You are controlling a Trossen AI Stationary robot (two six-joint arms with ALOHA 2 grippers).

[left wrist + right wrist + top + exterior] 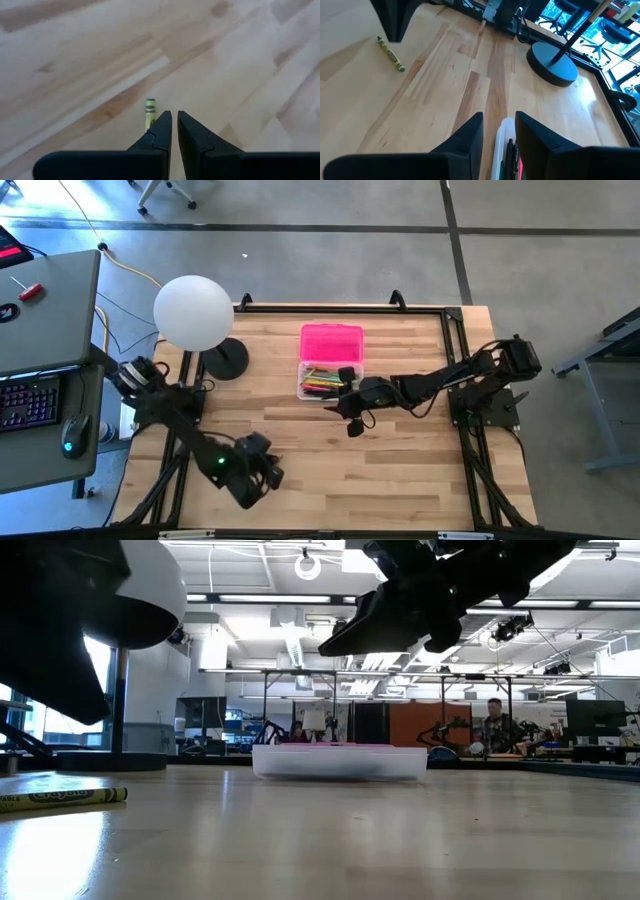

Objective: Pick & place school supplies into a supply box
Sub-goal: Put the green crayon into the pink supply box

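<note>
From above, the supply box (331, 362) is sitting mid-worktop (400, 470), long axis running 12 to 6, pink lid at the 12 end, pencils (322, 383) lying crosswise at the 6 end. The right tool (352, 412) is reaching in from 3 o'clock, hovering at the box's 6 end. The left tool (262, 478) is hanging near 7 o'clock.

At worktop level, a green crayon (62, 797) is lying flat, crosswise.

The left wrist view is showing the left tool (174, 120) nearly closed and empty above the crayon (149, 111).

The right wrist view is showing the right tool (498, 122) parted, holding nothing, over the box (504, 145).
</note>
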